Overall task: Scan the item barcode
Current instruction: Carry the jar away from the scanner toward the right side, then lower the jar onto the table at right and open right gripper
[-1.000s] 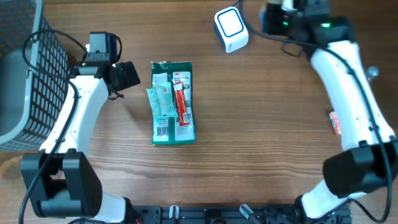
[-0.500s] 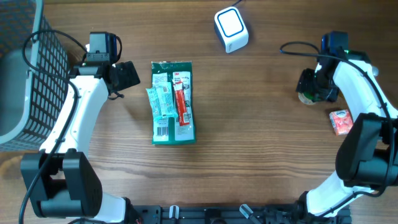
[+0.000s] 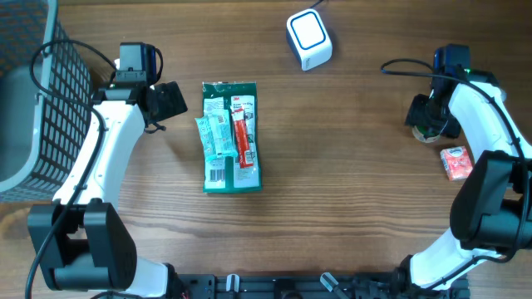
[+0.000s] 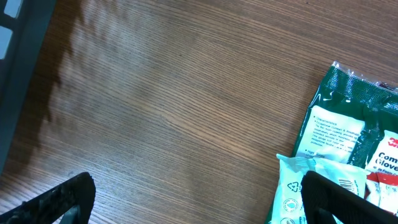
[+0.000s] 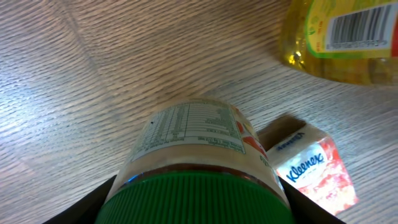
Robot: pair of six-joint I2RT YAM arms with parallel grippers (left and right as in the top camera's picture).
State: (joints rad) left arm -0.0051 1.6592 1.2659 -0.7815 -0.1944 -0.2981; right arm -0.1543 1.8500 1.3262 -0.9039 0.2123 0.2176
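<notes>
The jar is gripped at its top by the right tool, at the right side of the bench, near a tissue pack and well apart from the scanner. The left tool is spread open beside a green packet.

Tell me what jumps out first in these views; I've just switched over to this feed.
The right gripper, on the right side of the table, is closed on a green-lidded jar, with a Kleenex pack close beside it. Left of centre lies a green packet with smaller sachets stacked on it, near the open left gripper. A white scanner sits at the far edge.
</notes>
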